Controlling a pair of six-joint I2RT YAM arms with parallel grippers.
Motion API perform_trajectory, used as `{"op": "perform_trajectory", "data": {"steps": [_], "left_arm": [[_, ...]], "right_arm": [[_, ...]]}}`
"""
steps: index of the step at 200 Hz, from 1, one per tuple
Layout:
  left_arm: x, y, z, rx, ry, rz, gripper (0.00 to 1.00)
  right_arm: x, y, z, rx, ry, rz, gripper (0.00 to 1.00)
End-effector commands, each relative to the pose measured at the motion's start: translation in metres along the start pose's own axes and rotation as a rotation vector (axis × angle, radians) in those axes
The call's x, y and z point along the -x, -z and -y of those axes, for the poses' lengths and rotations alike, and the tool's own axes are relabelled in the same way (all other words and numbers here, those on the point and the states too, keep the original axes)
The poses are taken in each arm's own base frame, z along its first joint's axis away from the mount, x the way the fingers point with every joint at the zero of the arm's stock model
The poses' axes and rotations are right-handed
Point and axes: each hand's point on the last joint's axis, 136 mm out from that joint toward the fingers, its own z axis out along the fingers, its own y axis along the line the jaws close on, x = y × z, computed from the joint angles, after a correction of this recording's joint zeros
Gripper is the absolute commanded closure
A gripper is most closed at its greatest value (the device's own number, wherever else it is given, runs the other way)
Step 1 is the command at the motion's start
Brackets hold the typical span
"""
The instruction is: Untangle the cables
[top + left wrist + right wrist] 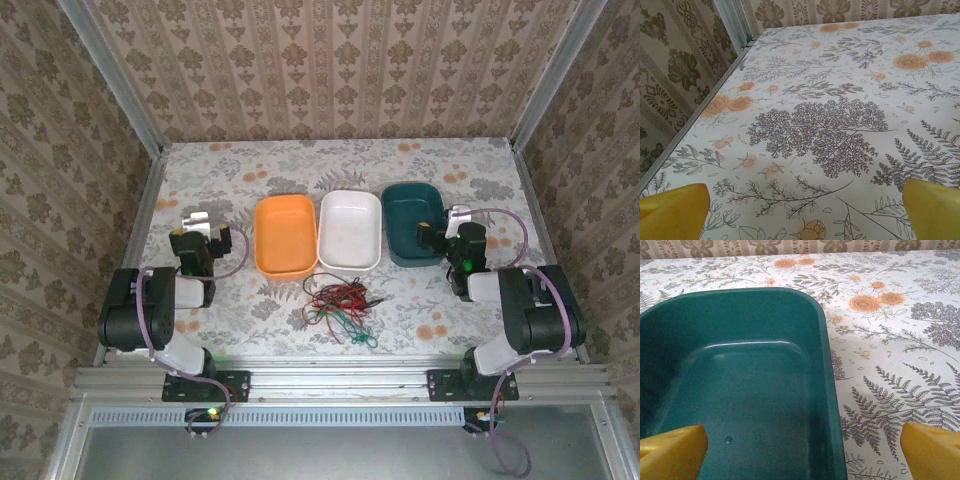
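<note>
The three cables lie in one tangled heap on the table's front middle: the red cable (335, 293) on top, the green cable (345, 320) looping toward the front, the black cable (365, 339) trailing to the front right. My left gripper (198, 222) hovers at the left, well clear of the heap, open with its yellow fingertips (675, 212) wide apart over bare tablecloth. My right gripper (452, 222) hangs at the right, open above the teal bin's (740, 385) right rim, with nothing between its yellow fingertips (932, 450).
Three bins stand in a row behind the heap: orange bin (285, 234), white bin (350, 229), teal bin (414, 222). Metal frame rails and patterned walls close in the table on the left (735, 22), right and back.
</note>
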Motion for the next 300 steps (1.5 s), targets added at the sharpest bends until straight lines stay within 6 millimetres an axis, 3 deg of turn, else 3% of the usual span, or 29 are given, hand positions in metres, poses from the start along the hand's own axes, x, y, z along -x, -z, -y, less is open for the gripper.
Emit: {"op": "perform_trajectory", "data": {"steps": [1, 250, 263, 274, 283, 300], "left_arm": [[0.008, -0.004, 0.001, 0.006, -0.008, 0.015, 0.00], [0.009, -0.003, 0.002, -0.005, -0.007, 0.020, 0.00], [0.017, -0.001, 0.008, -0.030, -0.032, 0.015, 0.00], [0.037, 0.007, 0.011, -0.029, -0.068, 0.001, 0.00], [0.058, 0.017, 0.009, -0.003, -0.087, -0.007, 0.00], [0.092, 0.042, -0.004, 0.092, -0.094, 0.012, 0.00]], "right_arm": [[0.013, -0.002, -0.001, 0.015, -0.009, 0.033, 0.00], [0.013, -0.001, -0.001, 0.016, -0.009, 0.035, 0.00], [0.025, 0.000, -0.003, 0.016, -0.002, 0.035, 0.00], [0.032, 0.006, -0.004, 0.008, -0.004, -0.043, 0.00], [0.048, 0.015, 0.001, -0.026, -0.068, -0.086, 0.14], [0.059, 0.034, 0.006, -0.105, -0.218, -0.071, 0.21]]}}
